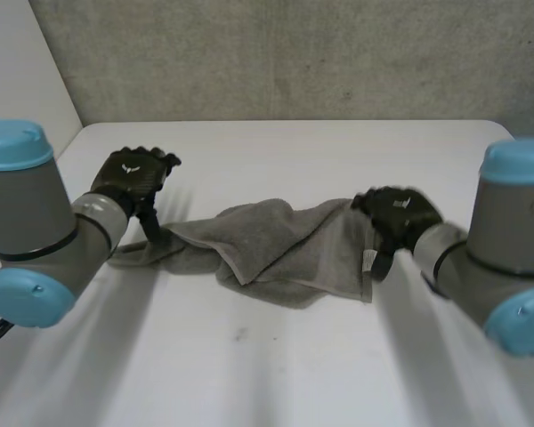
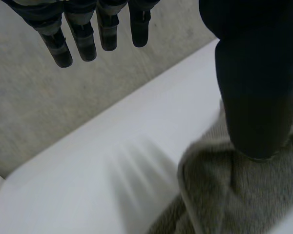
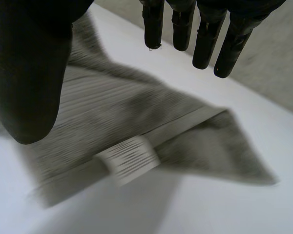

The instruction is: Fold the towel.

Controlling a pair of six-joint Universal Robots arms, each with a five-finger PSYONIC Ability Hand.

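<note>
**Remote desk:** What is closest to you?

**Operator:** I have bare white table nearest me. The left arm and the right arm come in at either side of it.

**Remote desk:** Where is the towel?

**Operator:** Just beyond that. I see the grey towel lying rumpled on the table, drawn out sideways between the two hands. Its middle is bunched, with one layer lying over another. A small white label sits on the hem at the end towards my right arm.

**Remote desk:** What is the left hand doing?

**Operator:** My left hand is at the narrow end of the towel on its own side. In its wrist view the fingers are straight and spread, well clear of the cloth. The thumb points down with its tip at the towel. Nothing is pinched, so I read that hand as open. I cannot tell whether the thumb presses the cloth.

**Remote desk:** And the right hand?

**Operator:** My right hand is over the other end, by the far corner. Its wrist view shows straight fingers and the thumb held apart, with the label and the towel's corner below them. That hand is open too and holds nothing.

**Remote desk:** What is behind all that?

**Operator:** More bare table, then a grey wall.
</note>
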